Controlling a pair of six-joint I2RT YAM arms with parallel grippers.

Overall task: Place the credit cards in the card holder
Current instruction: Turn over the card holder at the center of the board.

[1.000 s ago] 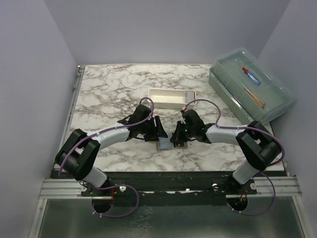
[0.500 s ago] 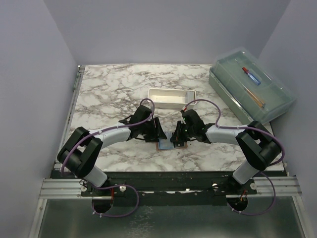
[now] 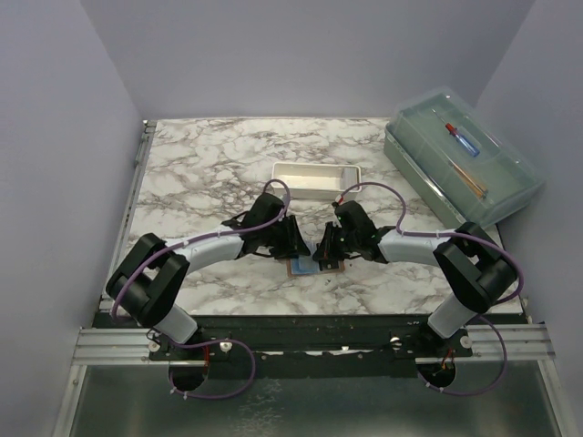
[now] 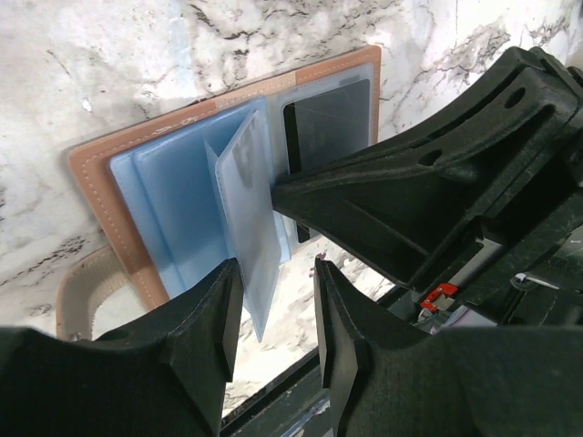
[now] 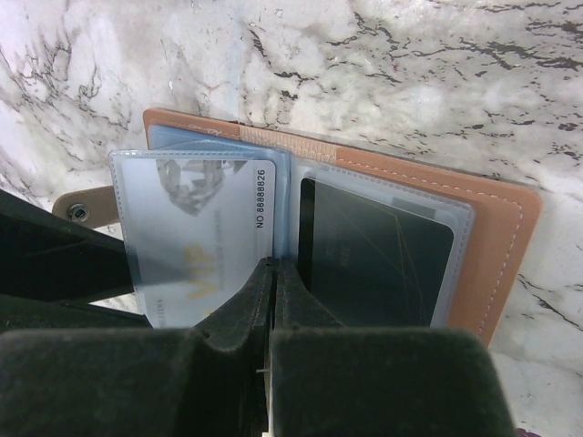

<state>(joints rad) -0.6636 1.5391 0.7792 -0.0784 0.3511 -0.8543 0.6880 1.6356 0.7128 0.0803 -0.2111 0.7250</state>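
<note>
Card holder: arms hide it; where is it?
In top view the card holder lies open between the left hand and right hand, nearer than the white tray.

Lab-type robot test cell. Marble-print bench [image 3: 200, 164] boxed in by plain lilac walls [image 3: 64, 137]. Left arm [image 3: 205, 244] and right arm [image 3: 414, 246] bolted to aluminium rail [image 3: 109, 344] at near edge; purple cables [image 3: 373, 186] exposed.

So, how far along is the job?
Done: a dark card sits in a pocket of the card holder. In hand: the left claw straddles a clear sleeve holding a silver card; the shut right claw pins the holder. Left: perhaps seating that card; no loose cards show.
</note>
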